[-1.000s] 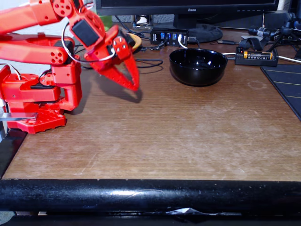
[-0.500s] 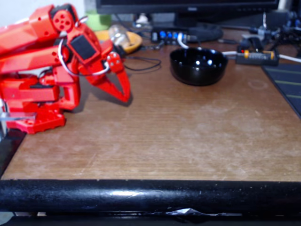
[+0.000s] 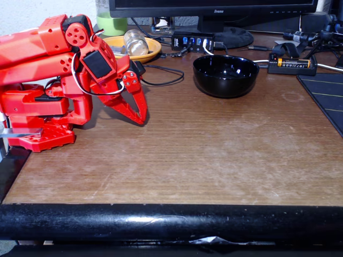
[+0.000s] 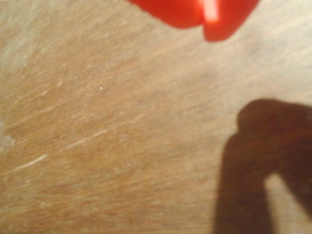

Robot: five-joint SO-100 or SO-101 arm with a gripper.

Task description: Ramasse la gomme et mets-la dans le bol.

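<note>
End effector [image 3: 140,119], fingers together and empty, hovers over the scuffed wooden desk [image 3: 214,155] (monitor [image 3: 214,6] behind).

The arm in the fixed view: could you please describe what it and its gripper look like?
The arm is bright red plastic, built from blocky segments on a red base. A black servo block sits at the wrist, and round red hubs with small holes mark the joints. A thin pale cable loops beside the wrist. The gripper has two red fingers tapering to points.
</note>
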